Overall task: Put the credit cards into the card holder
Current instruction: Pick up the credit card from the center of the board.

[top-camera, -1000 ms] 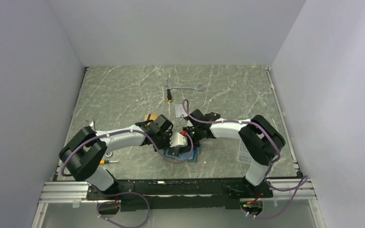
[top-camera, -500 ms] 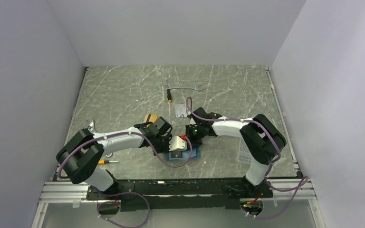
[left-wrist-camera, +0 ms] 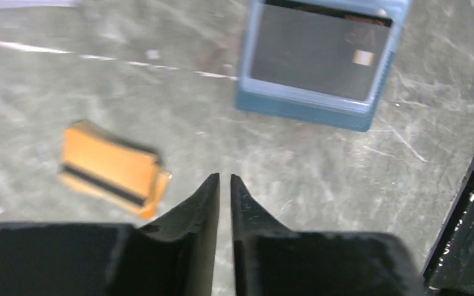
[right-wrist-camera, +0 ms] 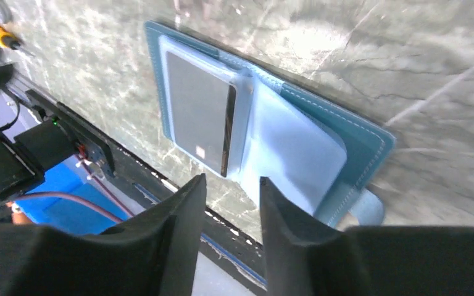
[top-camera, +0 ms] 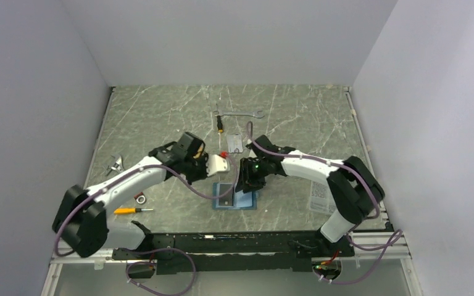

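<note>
The teal card holder [right-wrist-camera: 352, 132] lies open on the table, also seen from above [top-camera: 247, 201] and from the left wrist [left-wrist-camera: 302, 103]. A dark credit card [right-wrist-camera: 197, 114] sits in its left pocket [top-camera: 224, 195] [left-wrist-camera: 315, 52]. Orange credit cards [left-wrist-camera: 108, 163] with a black stripe lie stacked to the left of my left gripper [left-wrist-camera: 224, 179]. Its fingers are almost together with only a thin slit and nothing between them. It hovers up-left of the holder [top-camera: 221, 164]. My right gripper [right-wrist-camera: 231, 180] is open and empty above the holder's right half [top-camera: 247, 179].
A wrench [top-camera: 237, 113], a small screwdriver [top-camera: 221, 126] and a clear packet [top-camera: 236, 143] lie farther back. A yellow screwdriver [top-camera: 126, 210] and a metal ring [top-camera: 141, 197] lie near the left arm. A clear plastic box lies by the right arm.
The left arm has drawn back up and left, away from the holder. The right gripper has opened and let go. The dark card now lies uncovered in the holder.
</note>
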### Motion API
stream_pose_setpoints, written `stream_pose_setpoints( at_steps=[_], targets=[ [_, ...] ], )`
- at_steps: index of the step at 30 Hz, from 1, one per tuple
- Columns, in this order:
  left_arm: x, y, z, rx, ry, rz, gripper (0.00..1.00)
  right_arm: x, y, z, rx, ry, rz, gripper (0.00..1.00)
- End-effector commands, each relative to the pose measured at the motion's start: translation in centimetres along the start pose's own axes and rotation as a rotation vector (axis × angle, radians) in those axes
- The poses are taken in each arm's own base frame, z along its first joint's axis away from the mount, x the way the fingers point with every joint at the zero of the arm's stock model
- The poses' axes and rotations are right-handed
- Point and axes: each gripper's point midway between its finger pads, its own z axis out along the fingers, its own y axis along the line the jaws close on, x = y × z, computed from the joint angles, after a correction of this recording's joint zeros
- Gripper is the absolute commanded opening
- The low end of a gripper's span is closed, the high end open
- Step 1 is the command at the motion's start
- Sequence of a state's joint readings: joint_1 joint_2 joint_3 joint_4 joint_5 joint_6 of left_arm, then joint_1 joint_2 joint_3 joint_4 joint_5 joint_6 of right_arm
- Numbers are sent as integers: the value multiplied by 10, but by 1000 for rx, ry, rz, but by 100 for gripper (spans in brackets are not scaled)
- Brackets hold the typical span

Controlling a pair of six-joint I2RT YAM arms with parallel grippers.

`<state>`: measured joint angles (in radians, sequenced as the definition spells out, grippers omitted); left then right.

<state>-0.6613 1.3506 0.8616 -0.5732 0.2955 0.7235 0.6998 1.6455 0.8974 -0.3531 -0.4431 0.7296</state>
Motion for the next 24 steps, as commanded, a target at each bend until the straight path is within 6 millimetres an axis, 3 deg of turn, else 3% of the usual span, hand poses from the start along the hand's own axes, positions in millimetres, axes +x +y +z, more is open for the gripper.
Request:
stream_pose_setpoints(
  at_steps=[1,4,6,7,10,13,18,24],
  targets=[
    [-25,32,-71,-173,-63,38,29,-30,22,-43,-9,-167,-60,47],
    [-27,47,-114,-313,-92,21,57,-47,35,-70,-58,-267,-90,56],
    [-24,52,-140,-392,-126,4,96,-58,34,-87,-78,-310,-67,63],
    [-19,55,-149,-438,-131,-13,99,-63,32,-94,-97,-325,-47,67],
    [8,67,-166,-605,-96,-84,99,-77,13,-111,-119,-385,41,80],
    [25,58,-168,-614,-60,-125,99,-86,1,-125,-60,-461,48,89],
    [34,49,-175,-605,-29,-209,99,-95,-11,-144,33,-542,50,99],
    [28,58,-158,-545,-33,-261,99,-104,-33,-156,-18,-614,107,100]
  ],
)
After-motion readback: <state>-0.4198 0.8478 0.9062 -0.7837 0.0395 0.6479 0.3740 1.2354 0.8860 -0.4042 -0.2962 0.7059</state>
